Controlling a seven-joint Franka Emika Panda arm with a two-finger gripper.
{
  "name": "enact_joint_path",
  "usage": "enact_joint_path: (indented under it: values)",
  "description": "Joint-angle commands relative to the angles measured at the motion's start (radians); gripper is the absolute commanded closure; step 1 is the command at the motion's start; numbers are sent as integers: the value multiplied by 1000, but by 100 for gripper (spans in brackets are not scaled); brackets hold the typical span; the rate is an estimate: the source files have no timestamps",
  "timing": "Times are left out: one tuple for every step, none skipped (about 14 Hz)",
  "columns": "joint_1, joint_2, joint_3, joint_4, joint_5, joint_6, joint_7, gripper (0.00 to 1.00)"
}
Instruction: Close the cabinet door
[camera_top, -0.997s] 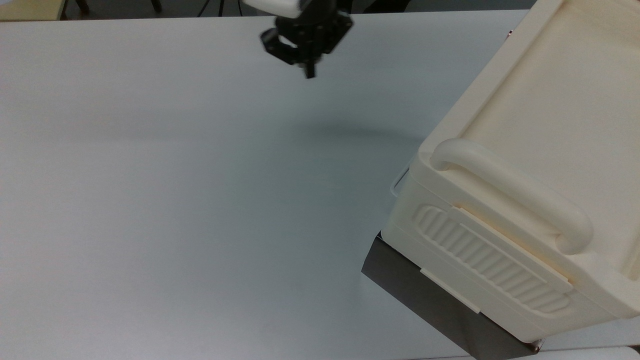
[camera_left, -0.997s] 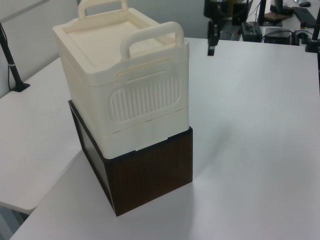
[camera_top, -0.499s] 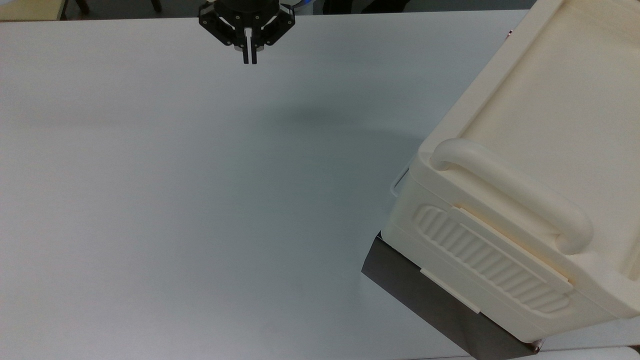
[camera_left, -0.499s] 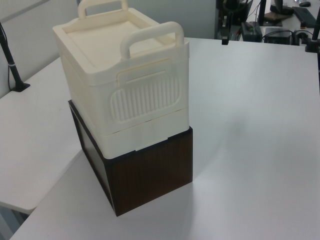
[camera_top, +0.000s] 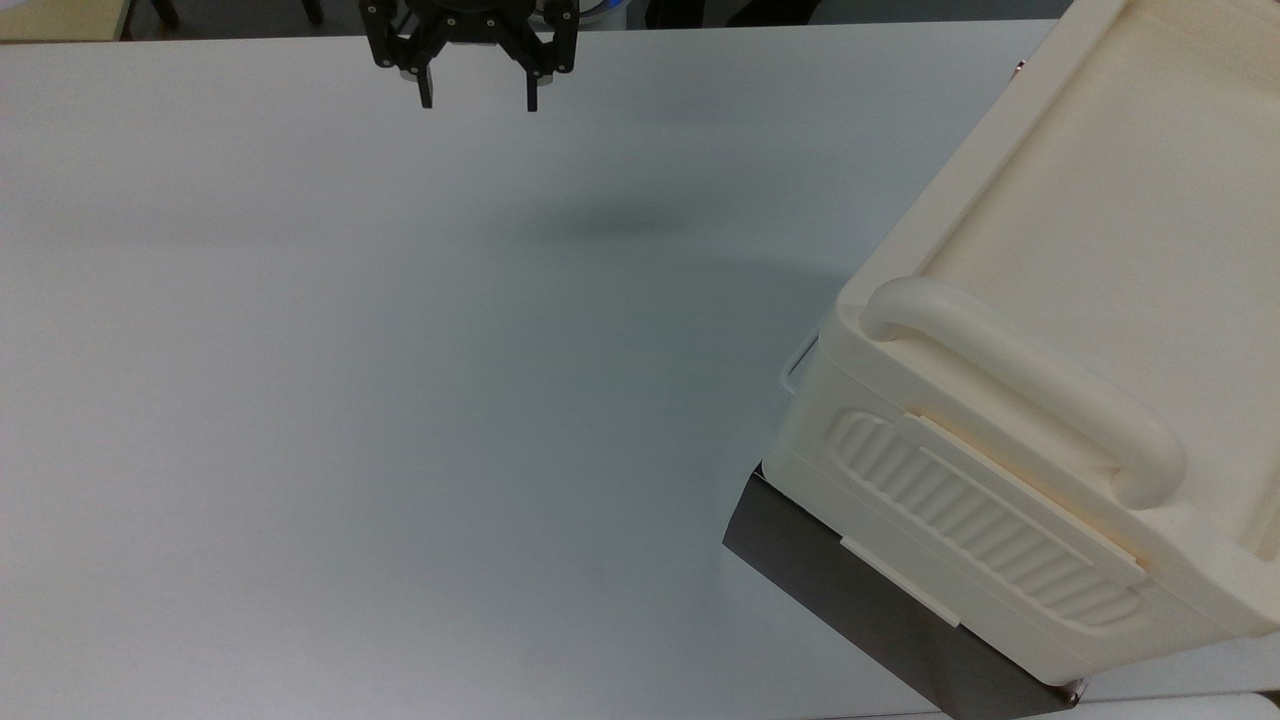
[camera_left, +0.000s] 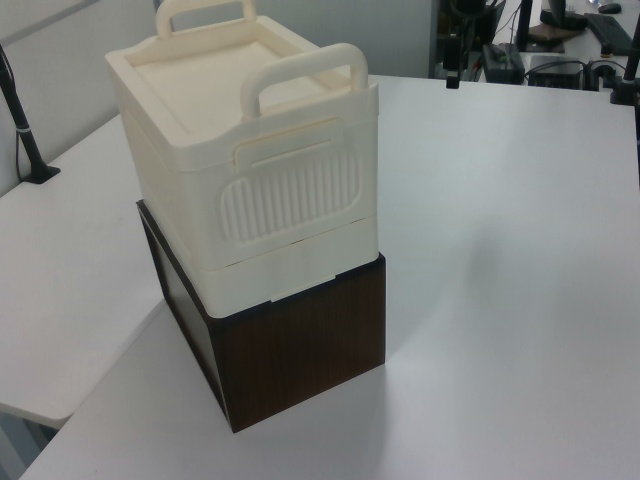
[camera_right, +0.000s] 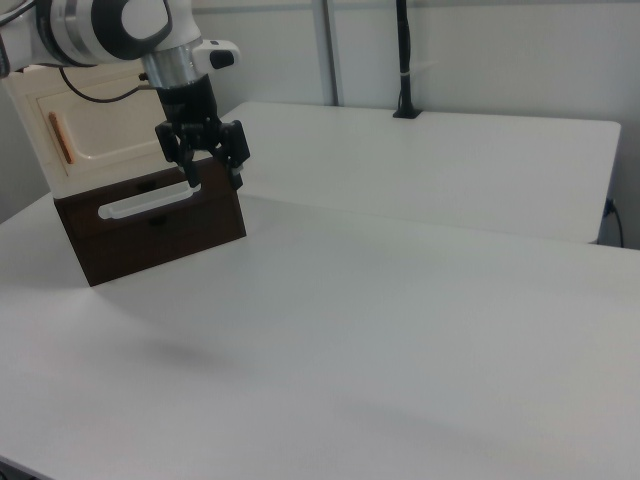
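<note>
I hold the end effector (camera_top: 478, 100) spread and empty at 12 o'clock over the counter (camera_top: 400, 400), well apart from the cabinet (camera_top: 1050, 400); its door (camera_right: 95, 135) appears flush, so the task looks complete.

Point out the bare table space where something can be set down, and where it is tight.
Free: the wide stretch of white table between the open gripper, hanging above the far edge, and the cabinet at the top view's right. Tight: right against the cabinet's dark base.
</note>
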Motion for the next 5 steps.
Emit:
enact_joint_path:
  values:
    - [3, -29, 2, -31, 1, -17, 22, 0]
    - [1, -30, 2, -31, 1, -17, 24, 0]
    - [-2, -32, 2, -28, 3, -17, 24, 0]
    - [-3, -32, 1, -30, 3, -20, 24, 0]
    - [-3, -32, 2, -28, 3, -25, 24, 0]
